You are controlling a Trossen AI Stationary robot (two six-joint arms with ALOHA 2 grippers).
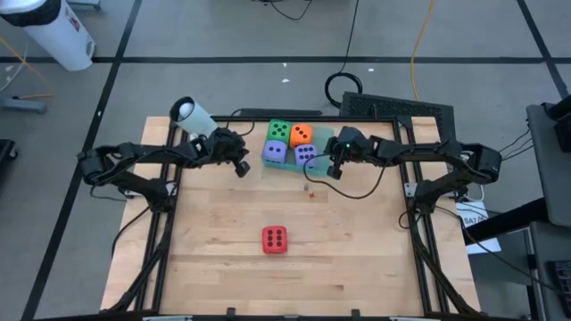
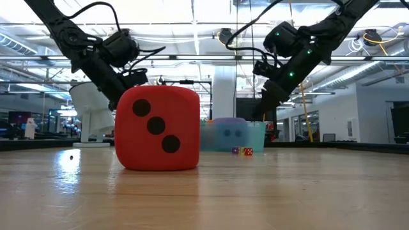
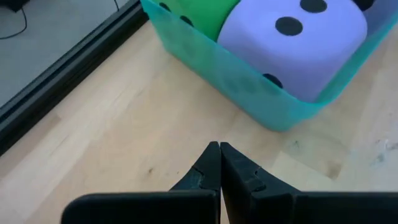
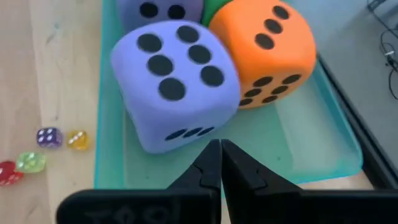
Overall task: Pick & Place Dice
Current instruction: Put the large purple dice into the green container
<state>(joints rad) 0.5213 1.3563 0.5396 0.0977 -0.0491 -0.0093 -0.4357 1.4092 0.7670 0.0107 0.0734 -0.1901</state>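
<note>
High view first: four of the five soft foam dice already sit in the flat translucent green square tray [image 1: 323,152] at the far edge of the wooden table [image 1: 214,259]. That is the green die [image 1: 279,131], the orange die [image 1: 302,134], and two purple dice, one [image 1: 275,152] on the left arm's side and one [image 1: 304,154] on the right arm's side. The red die [image 1: 275,239] is the odd one out, alone on the bare wood toward the near edge, well apart from the tray and from both arms.

The right gripper [image 4: 220,163] hangs over the tray's right side, just beside the nearer purple die, fingers pressed together on nothing. The left gripper [image 3: 219,163] is low over the wood just off the tray's left wall, its fingers together and empty too.

A few tiny plastic dice [image 4: 61,139] lie on the table beside the tray, no part of the job as I read it.

So I'd call it four in and one to go: the red die wants fetching.
</note>
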